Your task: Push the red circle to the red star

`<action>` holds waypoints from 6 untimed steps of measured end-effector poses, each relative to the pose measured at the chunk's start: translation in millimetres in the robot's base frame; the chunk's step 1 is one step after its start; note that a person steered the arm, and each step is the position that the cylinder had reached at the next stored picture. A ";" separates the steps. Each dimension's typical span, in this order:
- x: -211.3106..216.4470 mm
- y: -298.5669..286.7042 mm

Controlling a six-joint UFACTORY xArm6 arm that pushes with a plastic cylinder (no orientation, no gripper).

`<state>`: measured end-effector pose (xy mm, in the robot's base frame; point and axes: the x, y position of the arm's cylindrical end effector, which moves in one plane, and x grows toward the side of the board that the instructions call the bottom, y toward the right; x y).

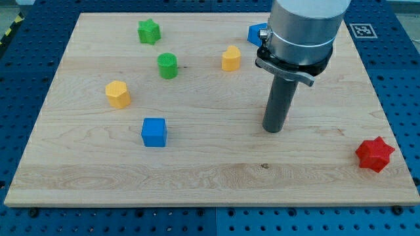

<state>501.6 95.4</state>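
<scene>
Nearest the camera, at the board's [197, 190] near right corner, sits the red star [375, 155], chunky and matte. My tip [272, 130] rests mid-board, well left of it. No red circle shows; the rod may hide it. Left lie a blue cube [154, 132], yellow blocks [118, 94] [231, 58], a green cylinder [167, 65], a green star [149, 31]. No fingers exist; no readable writing.

The arm [303, 29] is cut off by the view's top. A blue block [256, 33] is partly hidden behind it, its shape untold
</scene>
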 end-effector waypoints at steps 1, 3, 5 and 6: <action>-17.6 -36.5; -52.1 -5.1; -60.7 -0.9; -85.2 -0.9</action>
<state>416.4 94.5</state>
